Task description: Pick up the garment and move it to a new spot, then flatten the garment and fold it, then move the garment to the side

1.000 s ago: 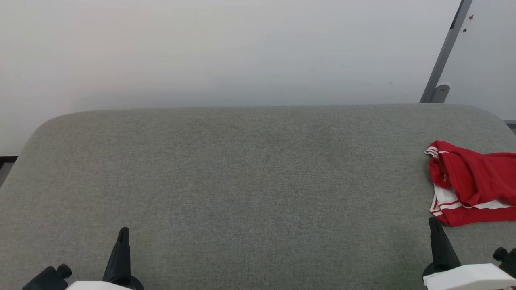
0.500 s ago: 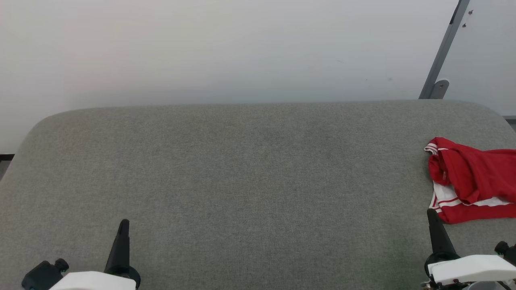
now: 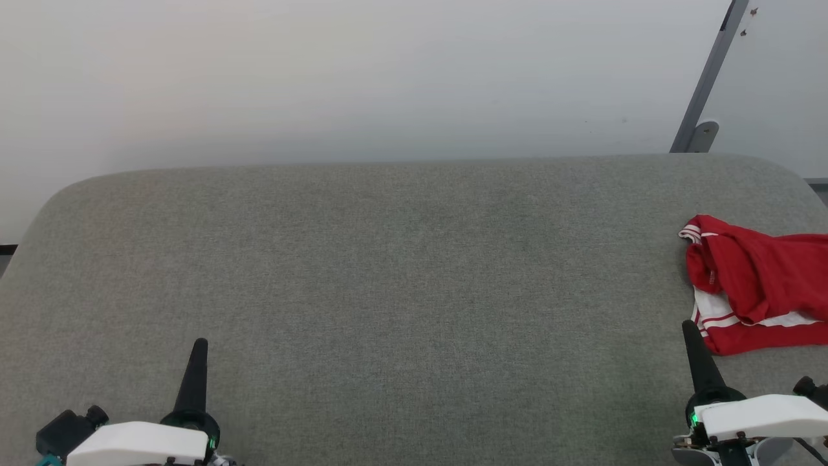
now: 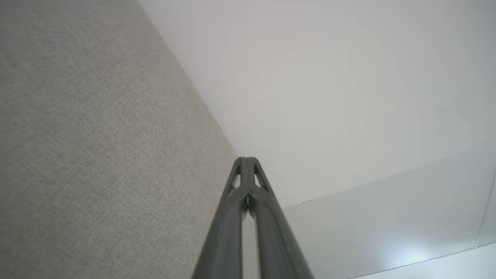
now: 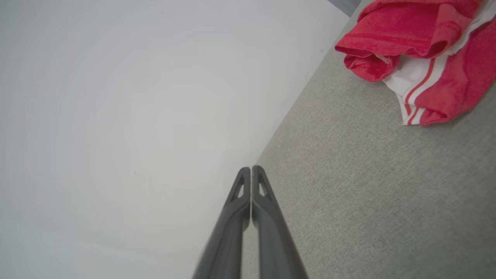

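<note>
My head camera has dipped slightly; the left gripper and right gripper, both clenched empty, reach farther forward than before. The garment lies crumpled, unmoved, at the desk's right edge.

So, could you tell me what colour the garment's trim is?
White with thin red stripes, on the red garment; clearest in the right wrist view.

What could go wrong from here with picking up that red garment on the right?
1. The red garment runs past the head view's right edge, so a grasp there may be half blind.
2. The right gripper is shut; unopened, it may just shove the cloth.
3. The cloth is bunched, so a pinch might catch one layer.
</note>
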Robot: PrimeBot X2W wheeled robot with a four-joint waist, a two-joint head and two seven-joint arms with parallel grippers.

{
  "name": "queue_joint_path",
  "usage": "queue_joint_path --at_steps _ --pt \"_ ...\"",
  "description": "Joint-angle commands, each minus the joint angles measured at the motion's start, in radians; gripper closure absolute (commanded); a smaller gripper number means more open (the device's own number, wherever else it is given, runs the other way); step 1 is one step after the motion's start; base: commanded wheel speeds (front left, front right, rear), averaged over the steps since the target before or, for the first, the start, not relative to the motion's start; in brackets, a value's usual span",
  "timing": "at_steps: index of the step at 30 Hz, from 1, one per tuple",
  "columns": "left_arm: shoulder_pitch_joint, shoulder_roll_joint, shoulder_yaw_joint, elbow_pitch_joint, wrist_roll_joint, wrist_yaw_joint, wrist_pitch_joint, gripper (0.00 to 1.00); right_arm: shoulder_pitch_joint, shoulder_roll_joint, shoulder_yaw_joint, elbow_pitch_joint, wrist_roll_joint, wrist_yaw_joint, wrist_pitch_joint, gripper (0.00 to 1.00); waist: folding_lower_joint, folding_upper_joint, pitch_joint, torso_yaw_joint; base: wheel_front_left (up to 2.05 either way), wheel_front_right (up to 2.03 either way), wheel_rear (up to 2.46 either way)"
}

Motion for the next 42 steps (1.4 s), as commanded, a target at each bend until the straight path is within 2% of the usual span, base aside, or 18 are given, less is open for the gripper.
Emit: queue_joint_path --at_steps 1,42 --pt "-0.03 0.001 0.007 -0.004 -0.029 -0.003 0.006 1.0 -0.02 0.001 -0.003 -0.006 0.025 0.0 0.007 1.0 0.0 -0.0001 0.001 -0.001 0.0 0.0 0.0" --pt "-0.113 -0.025 0.041 0.042 -0.343 -0.005 0.098 1.0 -0.089 0.012 -0.014 0.012 0.352 0.0 0.097 1.0 0.0 -0.0001 0.037 -0.02 0.0 0.0 0.0"
